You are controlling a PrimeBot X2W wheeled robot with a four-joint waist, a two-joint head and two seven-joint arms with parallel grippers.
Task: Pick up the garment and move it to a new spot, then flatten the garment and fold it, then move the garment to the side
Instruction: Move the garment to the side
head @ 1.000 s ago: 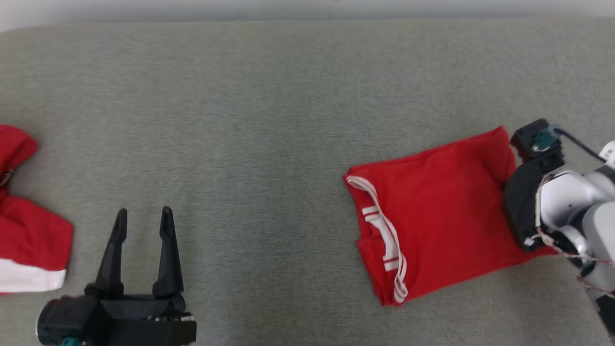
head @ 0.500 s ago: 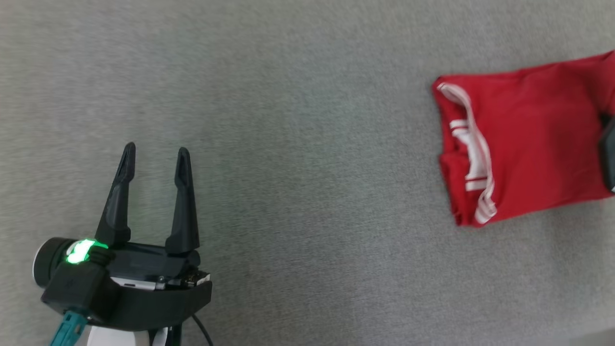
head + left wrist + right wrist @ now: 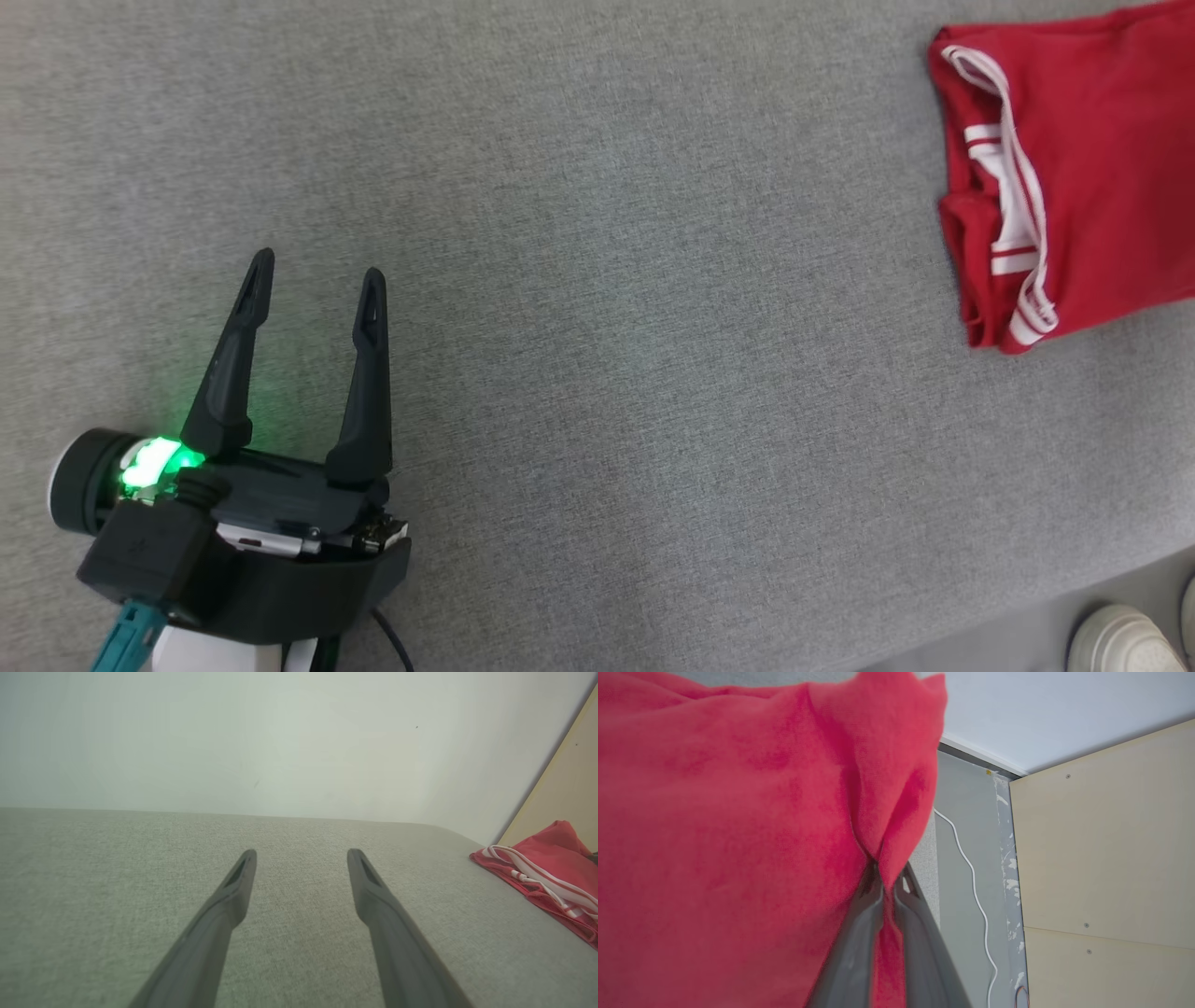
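The garment (image 3: 1092, 177) is red with white stripes, folded, and lies at the upper right of the grey surface (image 3: 597, 280) in the head view. It also sits at the right edge of the left wrist view (image 3: 551, 872). My right gripper (image 3: 885, 872) is shut on a pinched edge of the garment (image 3: 738, 835), whose red cloth bunches around the fingertips. My left gripper (image 3: 317, 271) stands open at the lower left over bare grey fabric, far from the garment, with nothing between its fingers (image 3: 233, 891).
A white shoe (image 3: 1116, 639) of a person shows past the surface's lower right edge. In the right wrist view a white cable (image 3: 971, 877) runs down a grey floor beside a pale wooden panel (image 3: 1101, 858).
The head camera has swung, so the garment sits higher and further right in its view. The other red cloth at the left and my right arm have left that view.
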